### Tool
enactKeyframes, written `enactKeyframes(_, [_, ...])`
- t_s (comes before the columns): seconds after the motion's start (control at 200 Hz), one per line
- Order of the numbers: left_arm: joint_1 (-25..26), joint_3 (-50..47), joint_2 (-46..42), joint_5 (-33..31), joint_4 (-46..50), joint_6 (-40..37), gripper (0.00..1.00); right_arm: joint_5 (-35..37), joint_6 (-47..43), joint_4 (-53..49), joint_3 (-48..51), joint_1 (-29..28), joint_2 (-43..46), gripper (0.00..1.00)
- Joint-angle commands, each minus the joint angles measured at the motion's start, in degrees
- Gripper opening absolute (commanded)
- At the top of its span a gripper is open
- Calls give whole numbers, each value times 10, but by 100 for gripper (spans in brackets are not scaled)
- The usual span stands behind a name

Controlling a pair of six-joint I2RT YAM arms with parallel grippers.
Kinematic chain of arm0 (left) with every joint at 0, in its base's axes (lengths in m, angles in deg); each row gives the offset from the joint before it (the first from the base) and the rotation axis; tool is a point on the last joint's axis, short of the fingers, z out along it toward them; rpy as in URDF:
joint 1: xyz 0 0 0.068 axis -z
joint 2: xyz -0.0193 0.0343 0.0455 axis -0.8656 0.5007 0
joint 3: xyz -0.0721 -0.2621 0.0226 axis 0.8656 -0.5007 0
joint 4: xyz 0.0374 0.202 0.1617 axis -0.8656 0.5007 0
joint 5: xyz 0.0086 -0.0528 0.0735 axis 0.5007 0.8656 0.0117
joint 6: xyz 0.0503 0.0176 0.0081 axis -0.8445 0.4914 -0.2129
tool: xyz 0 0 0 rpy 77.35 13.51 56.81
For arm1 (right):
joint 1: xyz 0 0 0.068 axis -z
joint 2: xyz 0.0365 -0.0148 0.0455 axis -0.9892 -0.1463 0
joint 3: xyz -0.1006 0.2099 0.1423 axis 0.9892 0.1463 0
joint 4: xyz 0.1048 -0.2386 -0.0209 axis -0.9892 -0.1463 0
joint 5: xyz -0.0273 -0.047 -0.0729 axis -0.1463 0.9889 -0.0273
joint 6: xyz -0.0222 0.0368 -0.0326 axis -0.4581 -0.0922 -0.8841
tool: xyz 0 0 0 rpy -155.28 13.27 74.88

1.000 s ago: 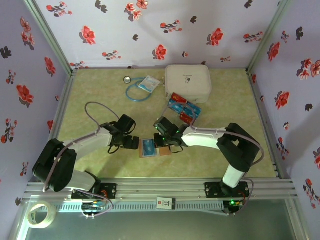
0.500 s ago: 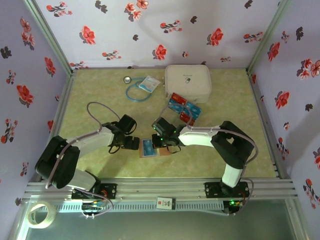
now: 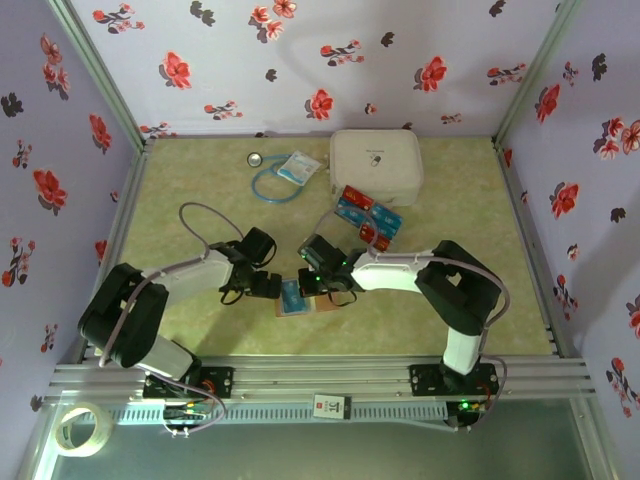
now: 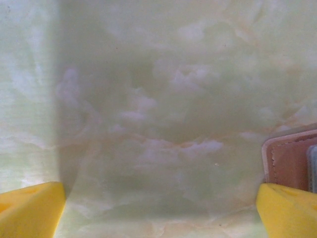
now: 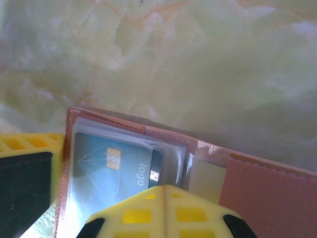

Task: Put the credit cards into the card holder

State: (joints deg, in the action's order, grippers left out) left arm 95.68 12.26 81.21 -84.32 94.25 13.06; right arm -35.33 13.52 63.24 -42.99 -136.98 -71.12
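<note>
Right pincer (image 3: 320, 285), clenched shut, had slid left over the open card holder (image 5: 267, 193) beneath it; one blue card (image 5: 114, 166) sat sleeved. Left pincer (image 4: 158, 213) gaped beside the holder. Remaining credit cards (image 3: 368, 220) waited beyond.

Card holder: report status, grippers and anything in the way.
Left gripper open beside pinkish-brown leather-like folding card holder. Right gripper shut, tips over its clear sleeve, one blue card inside. Red and blue cards lie by white rounded zip case. Nothing blocking.
</note>
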Motion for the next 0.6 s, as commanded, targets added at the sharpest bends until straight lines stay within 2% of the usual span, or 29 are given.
enactKeyframes(0.0, [3,10,17,10,-14,-11,100,-8,10,10,-20,-10,-12,0])
enactKeyframes(0.165, [4,8,14,10,-14,-11,100,-8,10,6,-22,-13,-6,0])
enactKeyframes(0.4, [2,15,-16,7,0,-7,100,17,-1,-25,-10,-6,61,0])
enactKeyframes(0.595, [-8,23,-52,-7,19,0,100,38,-4,-46,16,8,135,20])
